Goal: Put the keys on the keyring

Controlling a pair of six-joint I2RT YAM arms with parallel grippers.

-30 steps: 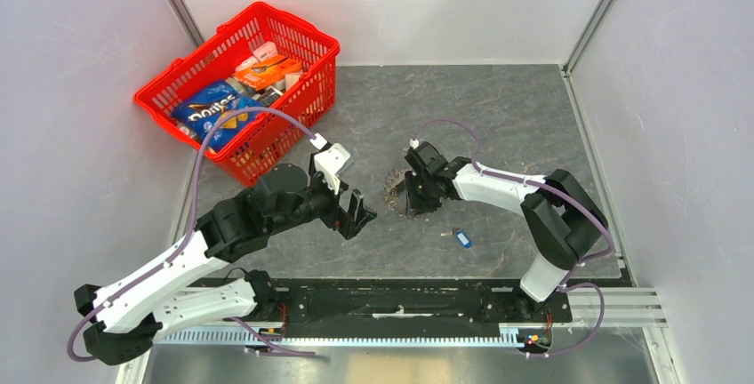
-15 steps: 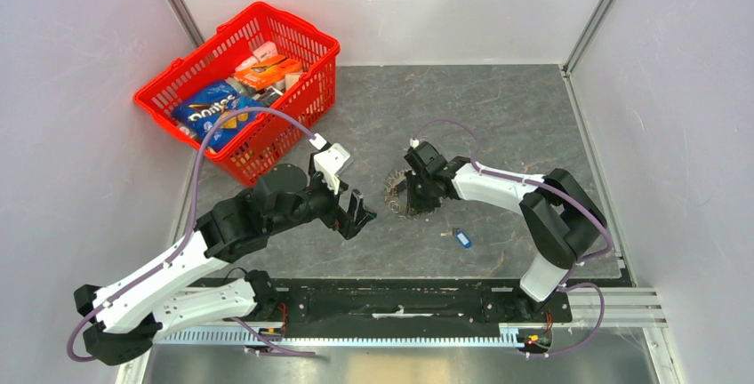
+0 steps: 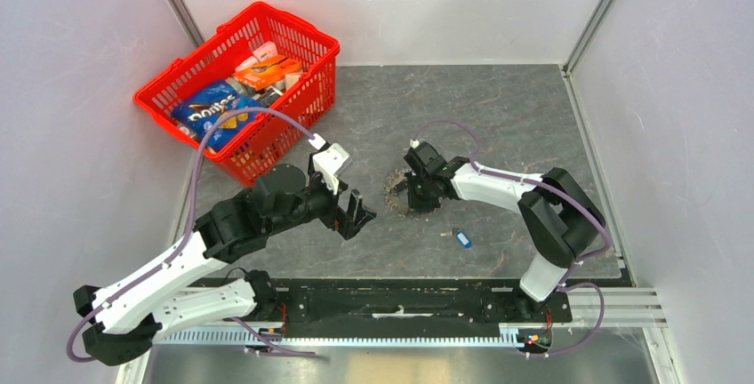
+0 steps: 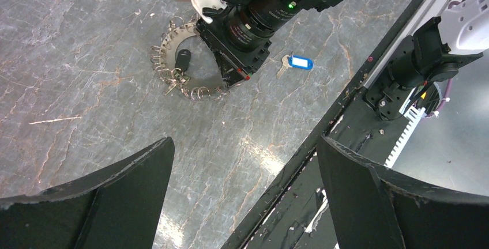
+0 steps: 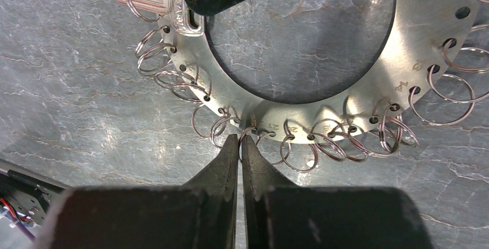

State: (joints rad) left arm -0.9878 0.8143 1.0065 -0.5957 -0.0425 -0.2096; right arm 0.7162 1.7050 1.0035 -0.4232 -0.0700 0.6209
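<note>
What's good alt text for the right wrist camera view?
The right gripper, its black fingers almost together, touches a small split ring on the rim of a flat metal ring plate lying on a grey table. More split rings line the plate; one at top left holds a silver key.

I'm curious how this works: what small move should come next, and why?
Probably the left pincer, wide open and empty, should reach for the blue-tagged key lying loose on the table. The right pincer looks pinched shut on a small ring at the edge of the metal plate, so it seems occupied.
</note>
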